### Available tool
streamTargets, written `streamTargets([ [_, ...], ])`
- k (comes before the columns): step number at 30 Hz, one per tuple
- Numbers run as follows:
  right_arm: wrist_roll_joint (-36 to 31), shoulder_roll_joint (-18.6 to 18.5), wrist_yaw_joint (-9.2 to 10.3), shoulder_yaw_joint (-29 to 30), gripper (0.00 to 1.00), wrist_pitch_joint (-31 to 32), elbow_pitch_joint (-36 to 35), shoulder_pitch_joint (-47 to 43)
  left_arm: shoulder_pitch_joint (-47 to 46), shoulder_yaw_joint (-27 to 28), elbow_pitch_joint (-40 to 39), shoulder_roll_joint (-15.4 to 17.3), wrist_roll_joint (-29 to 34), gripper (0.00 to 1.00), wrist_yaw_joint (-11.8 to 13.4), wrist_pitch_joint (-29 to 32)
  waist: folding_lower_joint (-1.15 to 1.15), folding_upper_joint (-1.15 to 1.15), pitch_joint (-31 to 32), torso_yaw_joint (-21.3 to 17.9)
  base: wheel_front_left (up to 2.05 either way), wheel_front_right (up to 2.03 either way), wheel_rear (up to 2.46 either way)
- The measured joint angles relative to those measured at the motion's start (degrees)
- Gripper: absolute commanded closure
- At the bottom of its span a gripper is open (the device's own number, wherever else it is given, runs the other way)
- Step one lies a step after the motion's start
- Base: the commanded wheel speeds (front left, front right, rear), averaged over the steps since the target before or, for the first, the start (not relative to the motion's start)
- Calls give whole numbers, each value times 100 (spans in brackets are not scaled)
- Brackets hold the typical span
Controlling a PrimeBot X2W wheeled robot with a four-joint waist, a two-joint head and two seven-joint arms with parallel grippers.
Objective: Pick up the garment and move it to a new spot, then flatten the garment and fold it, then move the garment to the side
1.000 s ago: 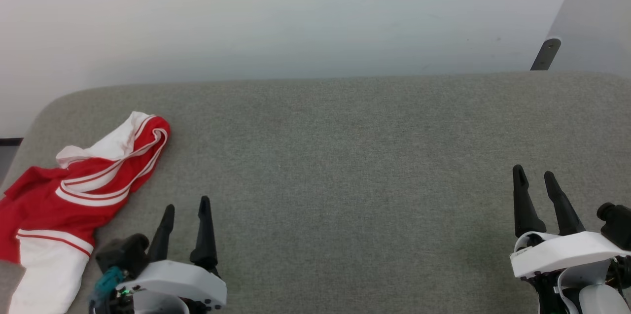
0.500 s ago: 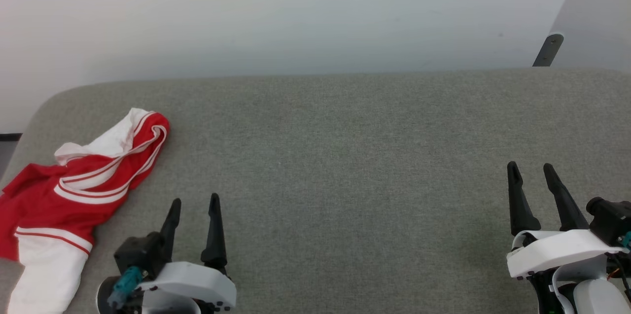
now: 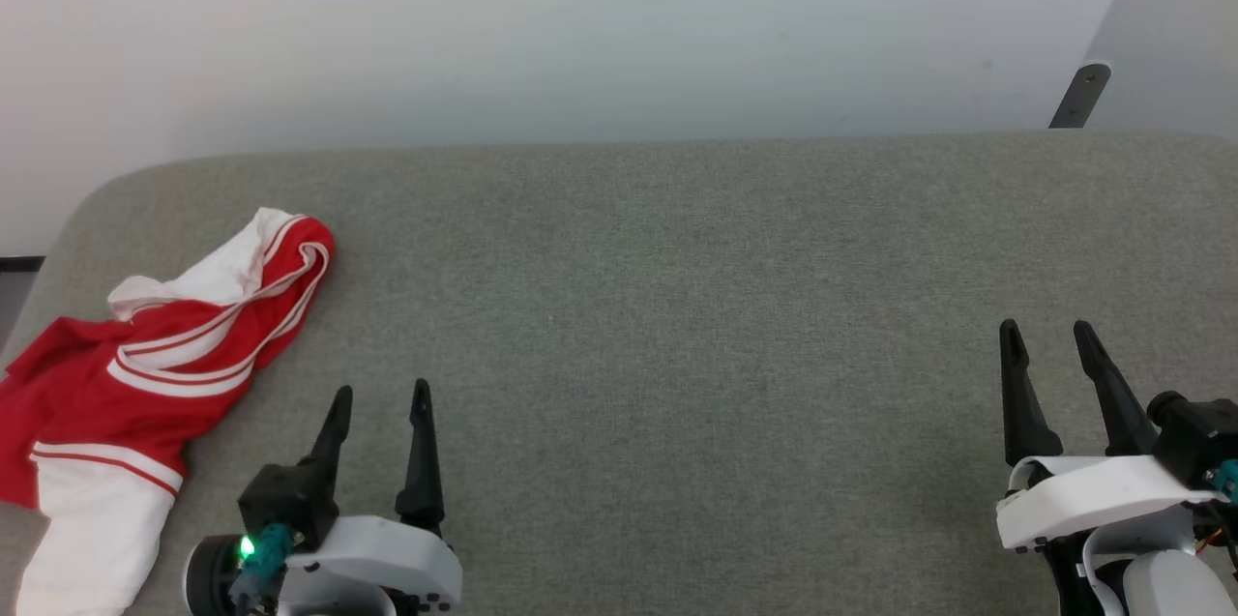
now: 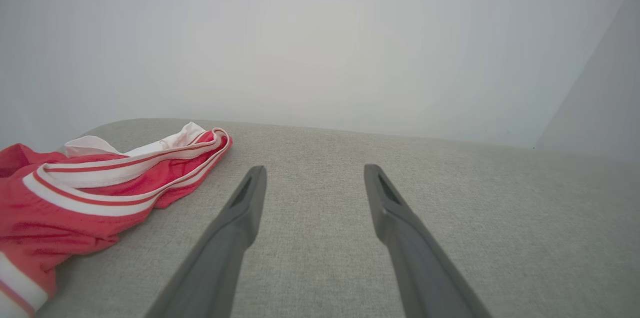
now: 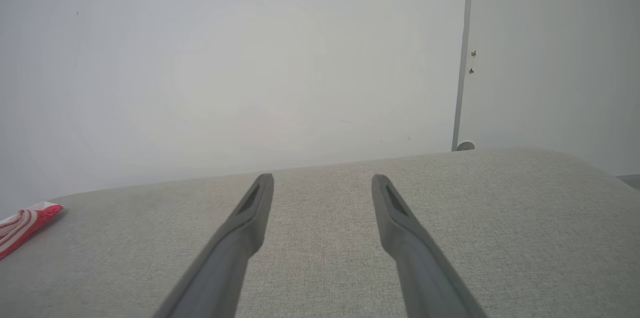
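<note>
**Item 1: the garment** (image 3: 145,374). Lower left of the head view. It lies crumpled on the grey padded surface (image 3: 677,307), close to that surface's rounded left corner. The red body is bunched, the striped trim is doubled over on top, and a white sleeve trails toward the bottom edge. No lettering shows. In a heap like this it offers several raised folds to pinch, and I judge the pick-up not yet begun.

**Item 2: left gripper** (image 3: 380,389). Bottom of the head view, left of centre, near the garment's right side but not touching it. The fingers stand apart with nothing between them. I take it to be staged here as the nearer arm for the first grab. The left wrist view has the striped trim at its left, off the line of the fingers, so a swing toward it would be needed.

**Item 3: right gripper** (image 3: 1045,326). Lower right corner, well apart from the garment. The fingers stand apart and hold nothing. I judge it is kept there so the middle stays free.

**Item 4: grey padded surface, middle span.** Bare, and the likely new spot for flattening.
</note>
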State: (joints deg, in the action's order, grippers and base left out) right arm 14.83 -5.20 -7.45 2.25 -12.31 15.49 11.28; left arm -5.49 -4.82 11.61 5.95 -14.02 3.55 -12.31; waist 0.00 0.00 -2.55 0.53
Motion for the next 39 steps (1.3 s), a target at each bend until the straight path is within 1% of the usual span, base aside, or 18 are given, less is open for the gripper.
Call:
streamTargets([
  [11, -437, 56, -1, 76, 0, -131, -8, -31, -3, 148, 41, -75, 465, 0, -74, -123, 0, 0, -26, 25, 0, 0, 0],
  [25, -764, 125, -1, 98, 0, -267, 14, -37, 65, 333, 103, -162, 1069, 0, -211, -271, 0, 0, 29, 7, 0, 0, 0],
  [32, -744, 163, -1, 186, 0, -267, 41, -149, 101, 402, 221, -199, 1060, 0, -326, -282, 0, 0, 130, 75, 0, 0, 0],
  [39, -630, 187, -1, 258, 0, -281, 36, -254, 85, 420, 304, -237, 1061, 0, -391, -282, 0, 0, 180, 339, 0, 0, 0],
])
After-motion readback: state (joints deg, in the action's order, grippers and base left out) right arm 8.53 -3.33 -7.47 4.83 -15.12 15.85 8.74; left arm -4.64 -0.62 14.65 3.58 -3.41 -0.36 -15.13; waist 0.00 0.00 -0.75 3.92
